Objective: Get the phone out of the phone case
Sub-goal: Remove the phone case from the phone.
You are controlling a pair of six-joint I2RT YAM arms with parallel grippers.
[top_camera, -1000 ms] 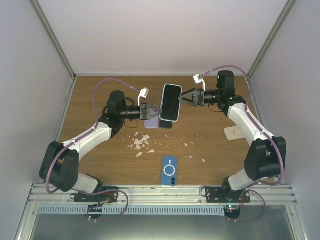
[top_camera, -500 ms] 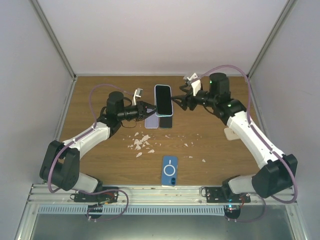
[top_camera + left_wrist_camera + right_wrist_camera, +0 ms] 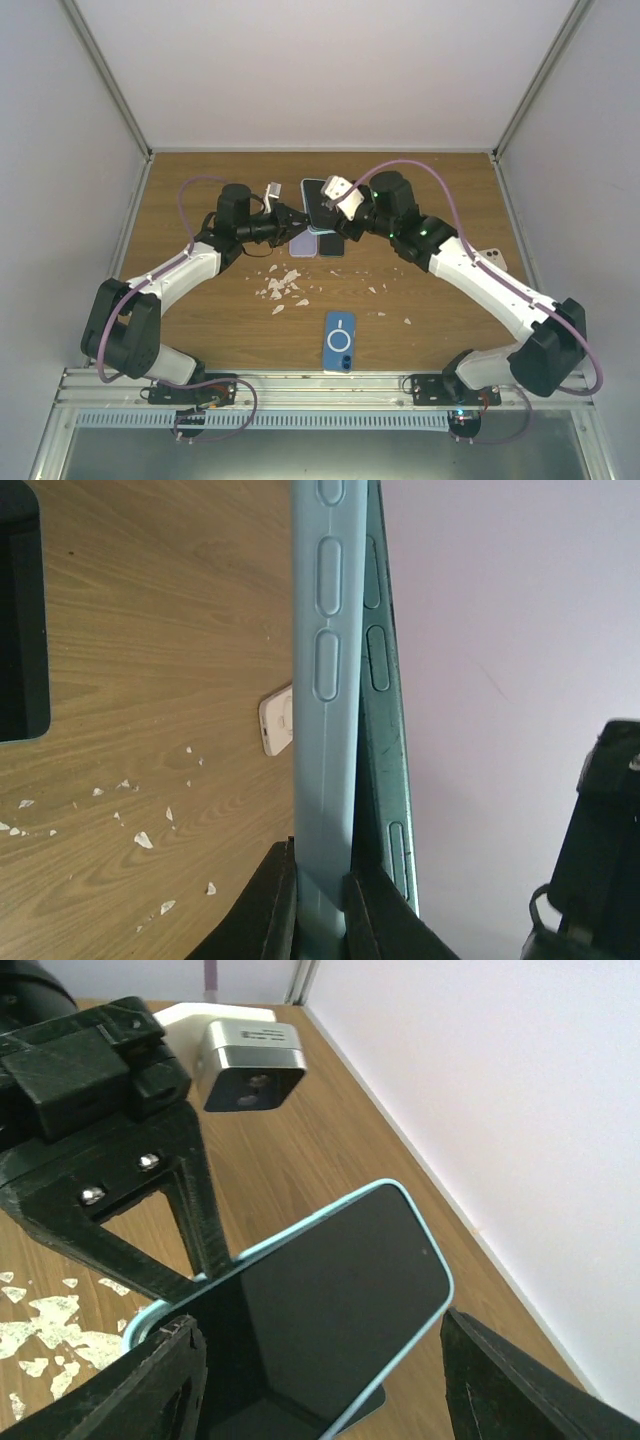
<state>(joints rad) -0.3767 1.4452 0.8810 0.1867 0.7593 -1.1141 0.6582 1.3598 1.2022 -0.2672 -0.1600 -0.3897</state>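
Note:
The phone, dark screen up, sits in a light blue phone case held above the table at the back centre. My left gripper is shut on the case's side wall. One finger sits outside the wall, the other between it and the phone's teal edge, which stands a little apart from the case. From the top the left gripper meets the case from the left. My right gripper is open, its fingers straddling the phone's width. Seen from above, the right gripper hovers over the phone.
A blue case with a ring lies near the front centre. A purple case and a dark phone lie under the held phone. White crumbs are scattered left of centre. A small white object rests at the right.
The right arm has swung left and its gripper now straddles the phone instead of meeting its right edge. The phone has shifted left and tilted. The left gripper keeps its hold.

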